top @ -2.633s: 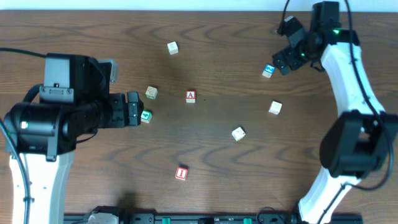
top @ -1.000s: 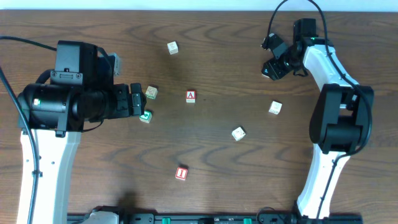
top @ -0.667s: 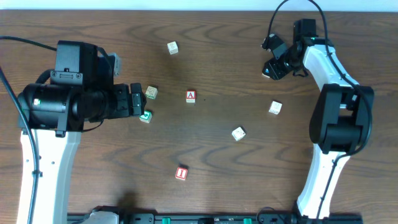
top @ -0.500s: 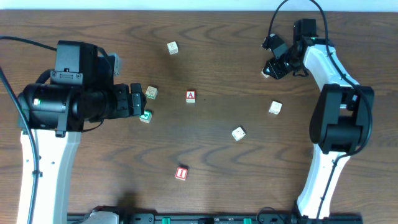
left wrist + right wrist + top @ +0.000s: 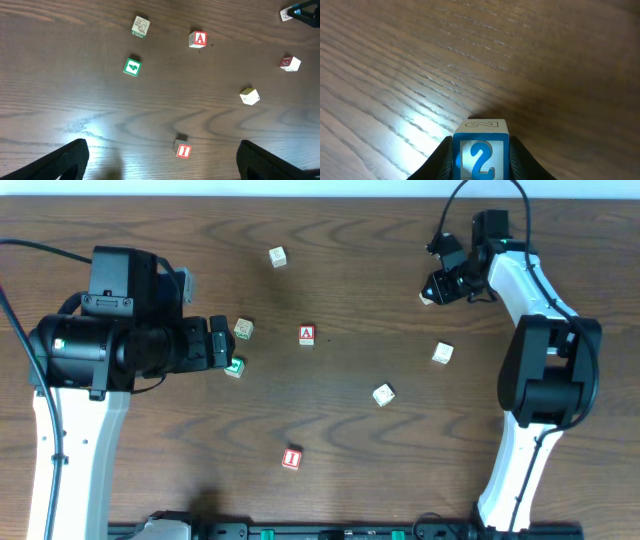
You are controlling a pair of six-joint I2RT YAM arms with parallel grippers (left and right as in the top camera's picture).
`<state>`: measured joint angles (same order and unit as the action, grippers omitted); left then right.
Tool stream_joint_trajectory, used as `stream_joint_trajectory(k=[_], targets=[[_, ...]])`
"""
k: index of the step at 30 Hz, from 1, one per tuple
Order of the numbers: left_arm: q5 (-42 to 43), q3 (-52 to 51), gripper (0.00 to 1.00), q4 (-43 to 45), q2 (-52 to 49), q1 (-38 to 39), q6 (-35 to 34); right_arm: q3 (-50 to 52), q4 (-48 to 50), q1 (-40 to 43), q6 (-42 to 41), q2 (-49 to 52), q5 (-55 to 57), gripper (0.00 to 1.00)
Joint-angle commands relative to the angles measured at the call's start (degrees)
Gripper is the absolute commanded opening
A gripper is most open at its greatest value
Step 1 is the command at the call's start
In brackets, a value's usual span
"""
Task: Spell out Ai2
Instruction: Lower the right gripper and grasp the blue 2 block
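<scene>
The blue "2" block sits between the black fingers of my right gripper, which is shut on it just above the wood at the table's far right. The red "A" block lies near the table's middle. The red "I" block lies nearer the front edge. My left gripper hangs wide open at the left, above the table, with nothing between its fingers.
A green "4" block lies just by the left gripper, with a pale block behind it. Other loose blocks lie scattered: one at the back and two at the right.
The right gripper's jaws have closed onto the "2" block and shifted slightly. The left arm has shifted slightly; the other blocks have not moved.
</scene>
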<state>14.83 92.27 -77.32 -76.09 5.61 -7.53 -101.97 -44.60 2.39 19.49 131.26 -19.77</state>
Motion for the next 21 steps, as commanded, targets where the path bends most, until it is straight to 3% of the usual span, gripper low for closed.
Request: stream_joint_trajectory(k=[1, 15, 21], targets=[[-0.24, -0.04, 0.95, -0.52, 0.48, -0.37, -0.39, -0.33, -1.79, -1.07, -7.04, 0.68, -0.17, 0.05], [-3.08, -0.04, 0.96, -5.01, 0.48, -0.35, -0.17, -0.35, -5.31, -12.09, -17.64, 0.17, 10.86, 0.01], [-3.28, -0.04, 0.95, -6.8, 0.55, -0.35, 0.26, -0.35, -7.34, -15.63, -21.88, -6.73, 16.28, 0.02]])
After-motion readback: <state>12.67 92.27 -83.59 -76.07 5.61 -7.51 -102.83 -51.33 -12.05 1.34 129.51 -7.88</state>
